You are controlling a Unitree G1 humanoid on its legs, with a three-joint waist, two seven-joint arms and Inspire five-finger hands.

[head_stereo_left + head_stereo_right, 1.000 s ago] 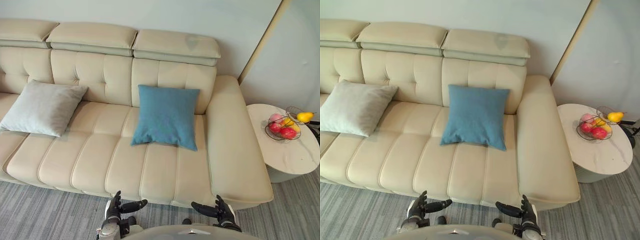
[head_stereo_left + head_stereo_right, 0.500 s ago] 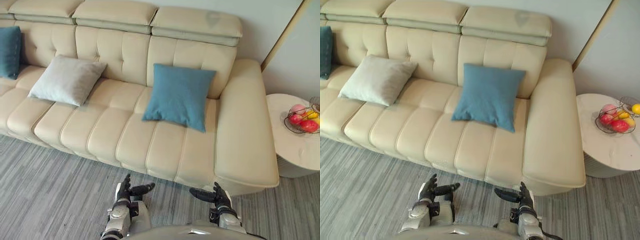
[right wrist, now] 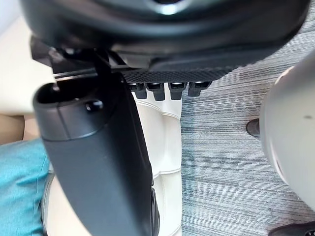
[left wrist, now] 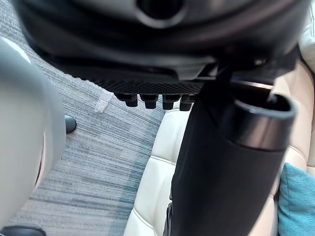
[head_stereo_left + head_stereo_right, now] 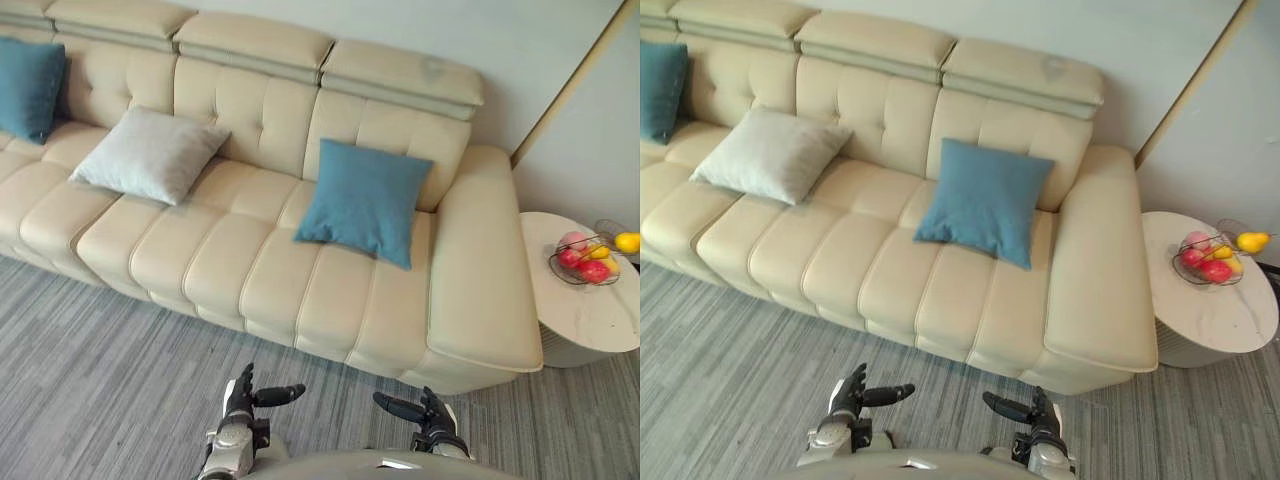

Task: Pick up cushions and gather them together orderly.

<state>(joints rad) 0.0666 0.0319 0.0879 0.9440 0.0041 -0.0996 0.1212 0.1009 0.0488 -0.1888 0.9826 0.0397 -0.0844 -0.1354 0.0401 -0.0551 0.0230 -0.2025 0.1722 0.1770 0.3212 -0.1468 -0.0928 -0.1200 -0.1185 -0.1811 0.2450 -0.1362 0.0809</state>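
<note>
Your left hand [image 5: 241, 396]: fingers [image 4: 150, 102] straight, thumb held out to the side, nothing in the grasp; it hung low over the grey striped carpet [image 5: 100, 370], in front of the sofa. Your right hand [image 5: 428, 412]: fingers [image 3: 175, 91] equally straight, thumb pointed toward the other hand, also empty, over the same carpet near the sofa's right corner. Cream leather sofa [image 5: 250, 270]: three cushions on its seat, all well away from both hands. Blue cushion [image 5: 365, 200]: leaned against the backrest on the seat section next to the right armrest. Grey cushion [image 5: 150, 155]: lay tilted against the backrest further left, well apart from the blue one. Teal cushion [image 5: 28, 85]: stood against the backrest at the far left, partly cut off, near the grey one but not touching it. Round white side table [image 5: 590, 320]: just beside the right armrest. Wire fruit basket [image 5: 585, 262]: on that table, with red and yellow fruit inside.
</note>
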